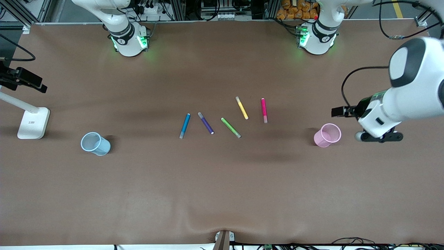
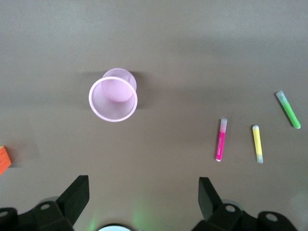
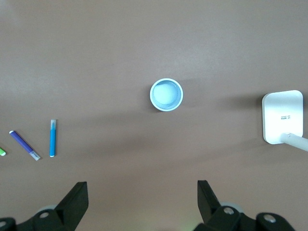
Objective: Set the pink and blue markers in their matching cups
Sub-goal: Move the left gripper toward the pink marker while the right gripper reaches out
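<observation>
The pink marker (image 1: 264, 110) and the blue marker (image 1: 185, 125) lie flat in a row of markers at mid-table. The pale pink cup (image 1: 327, 135) stands upright toward the left arm's end, and the pale blue cup (image 1: 95, 143) toward the right arm's end. My left gripper (image 1: 380, 136) hovers beside the pink cup, open and empty (image 2: 143, 185); its wrist view shows the pink cup (image 2: 113, 95) and the pink marker (image 2: 221, 140). My right gripper (image 3: 143, 190) is at the left edge of the front view; it is open and empty, high over the table, looking down on the blue cup (image 3: 166, 94) and the blue marker (image 3: 52, 138).
A purple marker (image 1: 205, 123), a green marker (image 1: 230, 127) and a yellow marker (image 1: 241, 108) lie between the blue and pink ones. A white stand base (image 1: 33, 123) sits at the right arm's end, beside the blue cup.
</observation>
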Available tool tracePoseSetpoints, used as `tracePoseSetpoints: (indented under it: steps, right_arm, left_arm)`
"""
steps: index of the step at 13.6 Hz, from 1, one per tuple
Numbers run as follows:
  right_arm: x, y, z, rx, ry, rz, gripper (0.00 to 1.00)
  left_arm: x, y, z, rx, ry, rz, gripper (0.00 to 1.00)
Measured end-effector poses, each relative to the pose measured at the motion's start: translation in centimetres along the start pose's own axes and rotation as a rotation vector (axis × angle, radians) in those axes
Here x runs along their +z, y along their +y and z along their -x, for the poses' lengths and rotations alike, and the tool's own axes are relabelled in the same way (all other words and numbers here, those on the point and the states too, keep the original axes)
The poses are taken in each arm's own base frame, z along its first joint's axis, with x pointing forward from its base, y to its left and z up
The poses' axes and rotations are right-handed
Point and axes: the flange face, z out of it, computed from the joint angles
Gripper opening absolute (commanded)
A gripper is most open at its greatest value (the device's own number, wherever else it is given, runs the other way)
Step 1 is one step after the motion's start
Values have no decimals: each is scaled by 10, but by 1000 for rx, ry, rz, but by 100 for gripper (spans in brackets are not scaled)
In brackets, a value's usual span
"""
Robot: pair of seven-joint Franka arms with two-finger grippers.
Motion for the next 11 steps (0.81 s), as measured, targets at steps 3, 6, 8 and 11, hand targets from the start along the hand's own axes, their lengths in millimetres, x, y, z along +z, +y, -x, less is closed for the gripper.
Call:
tracePoseSetpoints:
  steps: [3, 6, 8, 11]
  right_arm:
    - [10, 1, -13, 5, 11, 0, 100]
    - [22, -3, -21, -2, -11, -4, 100]
    - [29, -23, -21, -37, -30, -4, 100]
    - [43, -75, -21, -93, -56, 3, 100]
  left_arm:
    - [25, 15, -12, -41, -29, -6, 100]
    - [55, 53, -19, -74, -52, -8, 100]
    - [83, 75, -25, -88, -73, -18, 100]
    - [129, 108, -28, -118, -93, -39, 100]
